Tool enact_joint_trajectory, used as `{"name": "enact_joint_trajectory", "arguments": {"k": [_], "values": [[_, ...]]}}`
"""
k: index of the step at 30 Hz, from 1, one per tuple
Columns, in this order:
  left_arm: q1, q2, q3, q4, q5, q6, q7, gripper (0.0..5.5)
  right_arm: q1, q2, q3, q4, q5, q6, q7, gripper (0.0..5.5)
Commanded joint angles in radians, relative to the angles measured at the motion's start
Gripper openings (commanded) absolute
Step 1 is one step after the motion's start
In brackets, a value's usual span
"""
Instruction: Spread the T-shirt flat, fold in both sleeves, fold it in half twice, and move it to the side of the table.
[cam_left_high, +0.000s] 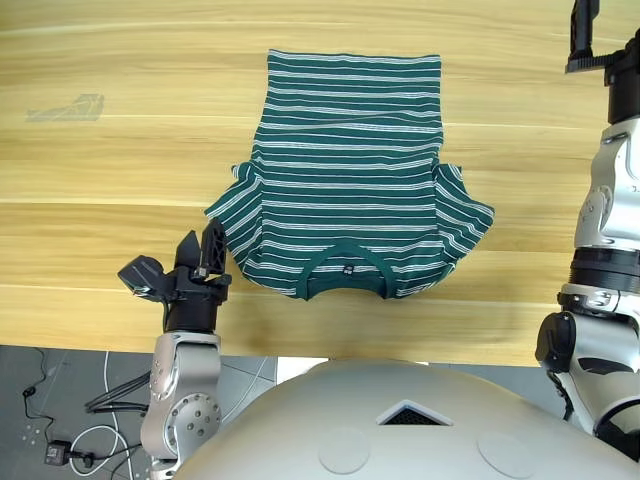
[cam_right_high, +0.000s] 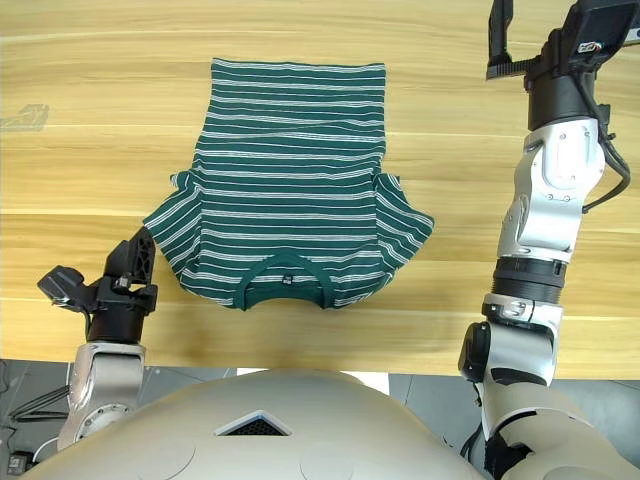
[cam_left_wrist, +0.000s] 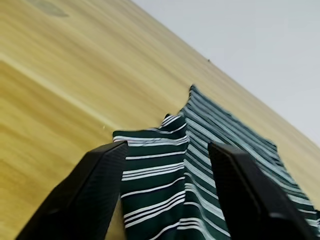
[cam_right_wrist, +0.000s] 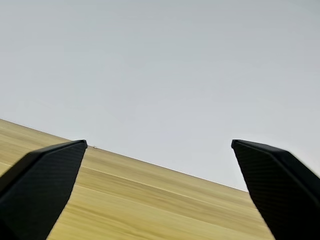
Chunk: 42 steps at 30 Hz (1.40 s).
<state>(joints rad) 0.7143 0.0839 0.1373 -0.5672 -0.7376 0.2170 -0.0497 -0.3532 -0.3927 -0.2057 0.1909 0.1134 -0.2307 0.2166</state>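
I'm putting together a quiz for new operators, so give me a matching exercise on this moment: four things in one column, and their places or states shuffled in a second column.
Column one
1. green T-shirt with white stripes
2. black two-finger left gripper
3. black two-finger right gripper
4. dark green collar of the shirt

Column two
A. open, at the right side of the light wooden table, clear of the cloth
B. at the shirt's edge nearest the robot
C. lying in the middle of the table, sleeves sticking out
D. open, beside the shirt's left sleeve

Pairs: 1-C, 2-D, 3-A, 4-B
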Motion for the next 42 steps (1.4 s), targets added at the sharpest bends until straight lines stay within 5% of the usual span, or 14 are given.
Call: {"name": "enact_joint_trajectory", "arguments": {"k": [1,19,36,42], "values": [[-0.064,0.018,-0.008,0.122,0.096,0.025,0.004,2.97,0.012,0.007,-0.001,-0.010,0.000,0.022,-0.003,5.36],[-0.300,0.036,0.084,0.282,0.189,0.173,0.037,2.97,0.037,0.029,0.010,-0.002,-0.018,0.018,-0.012,5.36],[-0.363,0.052,0.102,0.351,0.216,0.225,-0.027,0.18,0.027,0.039,0.015,0.024,-0.024,0.005,-0.019,5.40],[-0.361,0.046,0.106,0.346,0.224,0.218,-0.037,0.04,0.028,0.039,0.019,0.025,-0.026,0.007,-0.022,5.40]]}}
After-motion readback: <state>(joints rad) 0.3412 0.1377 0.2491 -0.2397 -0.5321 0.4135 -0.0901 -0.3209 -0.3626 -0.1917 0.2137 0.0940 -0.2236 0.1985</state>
